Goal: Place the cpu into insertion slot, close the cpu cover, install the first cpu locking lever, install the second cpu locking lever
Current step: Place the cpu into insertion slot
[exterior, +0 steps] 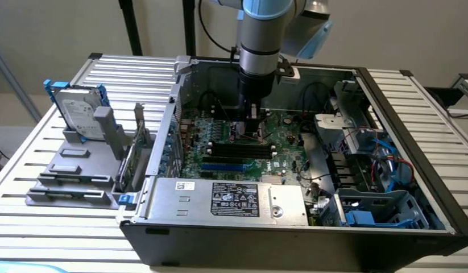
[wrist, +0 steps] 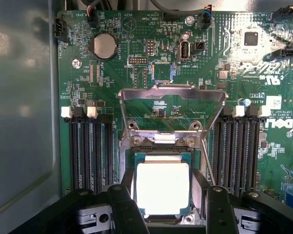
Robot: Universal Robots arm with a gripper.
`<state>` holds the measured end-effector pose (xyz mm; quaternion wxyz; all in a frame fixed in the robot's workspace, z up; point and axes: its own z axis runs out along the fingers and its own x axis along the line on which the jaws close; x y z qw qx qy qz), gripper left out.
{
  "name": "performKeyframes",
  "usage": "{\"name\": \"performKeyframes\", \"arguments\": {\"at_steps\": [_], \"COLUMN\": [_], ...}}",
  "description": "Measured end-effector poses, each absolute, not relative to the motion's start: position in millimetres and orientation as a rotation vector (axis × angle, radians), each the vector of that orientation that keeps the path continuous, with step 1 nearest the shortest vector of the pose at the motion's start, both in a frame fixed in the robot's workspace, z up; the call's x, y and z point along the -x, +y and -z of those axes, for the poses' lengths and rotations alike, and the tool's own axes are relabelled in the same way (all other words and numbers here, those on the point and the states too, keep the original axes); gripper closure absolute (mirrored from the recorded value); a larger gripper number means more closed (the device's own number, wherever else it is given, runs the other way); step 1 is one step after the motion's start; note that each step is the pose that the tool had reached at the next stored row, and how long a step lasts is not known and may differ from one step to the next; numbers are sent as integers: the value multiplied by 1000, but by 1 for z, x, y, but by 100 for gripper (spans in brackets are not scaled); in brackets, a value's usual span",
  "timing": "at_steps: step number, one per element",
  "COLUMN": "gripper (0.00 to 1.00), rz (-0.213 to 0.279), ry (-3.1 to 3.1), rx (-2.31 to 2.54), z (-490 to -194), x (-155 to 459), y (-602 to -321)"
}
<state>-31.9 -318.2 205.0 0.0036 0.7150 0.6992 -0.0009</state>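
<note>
Cpu [wrist: 162,187] is held just over the insertion slot [wrist: 161,142], cpu cover [wrist: 172,92] raised, one edge hidden behind the spread claw [wrist: 167,191].

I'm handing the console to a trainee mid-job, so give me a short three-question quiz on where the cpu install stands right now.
1. True or false: the cpu cover is shut over the insertion slot.
2. Where is the cpu? A) on top of the cpu cover B) in the insertion slot C) gripped in the jaws
3. Fill in: the jaws stand ___, one on each side of the cpu.
Key: 1 false, the cover is raised; 2 C; 3 open.
</note>
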Motion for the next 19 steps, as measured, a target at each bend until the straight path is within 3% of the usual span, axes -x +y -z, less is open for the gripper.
{"name": "performKeyframes", "arguments": {"at_steps": [19], "gripper": [45], "rz": [11], "ry": [2171], "rx": [-2255], "z": [-199], "x": [32], "y": [-318]}}
